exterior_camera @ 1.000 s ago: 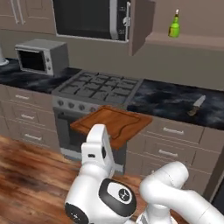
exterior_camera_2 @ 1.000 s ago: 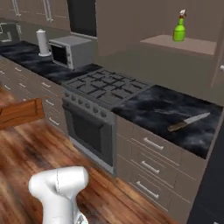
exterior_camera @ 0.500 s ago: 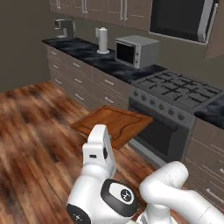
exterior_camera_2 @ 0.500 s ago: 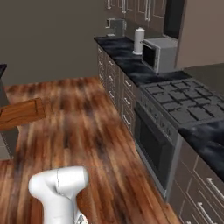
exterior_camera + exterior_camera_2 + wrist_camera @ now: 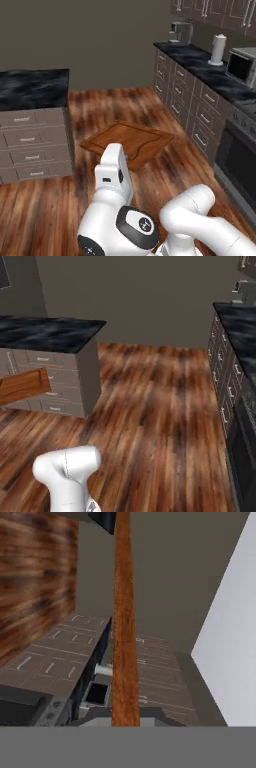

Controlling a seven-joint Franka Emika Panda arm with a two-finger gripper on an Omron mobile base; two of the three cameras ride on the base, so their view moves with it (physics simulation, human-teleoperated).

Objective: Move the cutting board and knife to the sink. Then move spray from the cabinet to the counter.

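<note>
The jaws were clamped on the board [image 5: 131,141], which jutted level ahead of the arm over the floor [image 5: 145,105].

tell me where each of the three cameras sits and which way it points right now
Left base view: behind the arm on its left, looking forward and down at the cutting board held flat above the wood floor; white arm at lower right.
Right base view: behind on the right, facing the island counter; white arm link at lower left.
Hand view: on the hand, looking along the board's edge, which the gripper is shut on.
Shared: both base views show the board and the island.
</note>
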